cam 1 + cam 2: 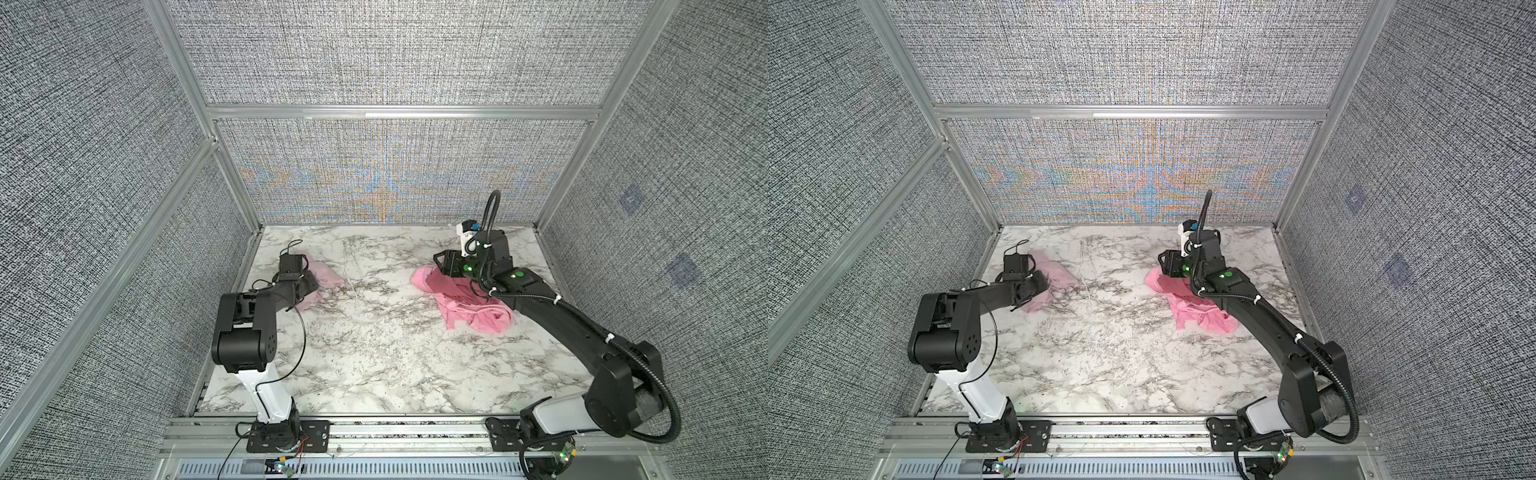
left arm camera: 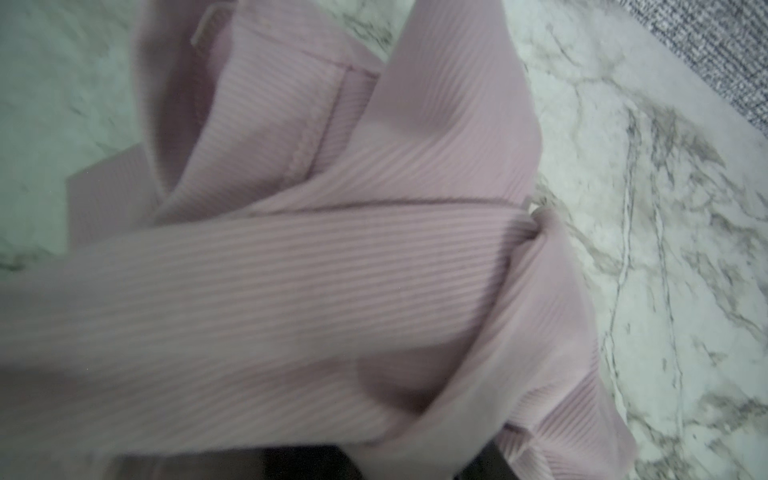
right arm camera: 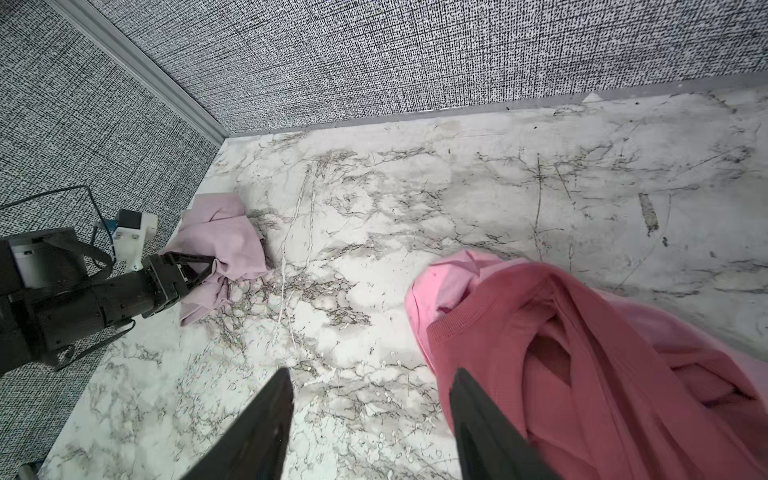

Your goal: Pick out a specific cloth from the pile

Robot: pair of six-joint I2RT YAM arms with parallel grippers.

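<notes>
Two lots of pink on the bench (image 1: 374, 353) from where I'm standing, and they sit well apart. Over on the left, near the back corner, is the pale cloth (image 3: 224, 237), the washed-out ribbed one. It's bunched up and mostly resting on the marble, as far as I can tell. The left end effector (image 3: 212, 266) is pinched on a fold at the cloth's edge, jaws close together with fabric gathered between them. The left wrist view is mostly pale ribbing. My guess is it's held low and off to that side so it can't tangle with the others.

The pile (image 1: 469, 307) is on the right: a dark dusty-rose top (image 3: 582, 353) draped over a brighter pink one (image 3: 432, 286). The right end effector (image 3: 370, 372) hangs over the heap's far end with its jaws spread wide and mostly bare marble between them. One finger overlaps the rose fabric in the wrist view, but it isn't touching. Looks to me like it's there to mind the heap so nothing tags along. I'd say the picking-out is as good as done, and what's left is letting go.
</notes>
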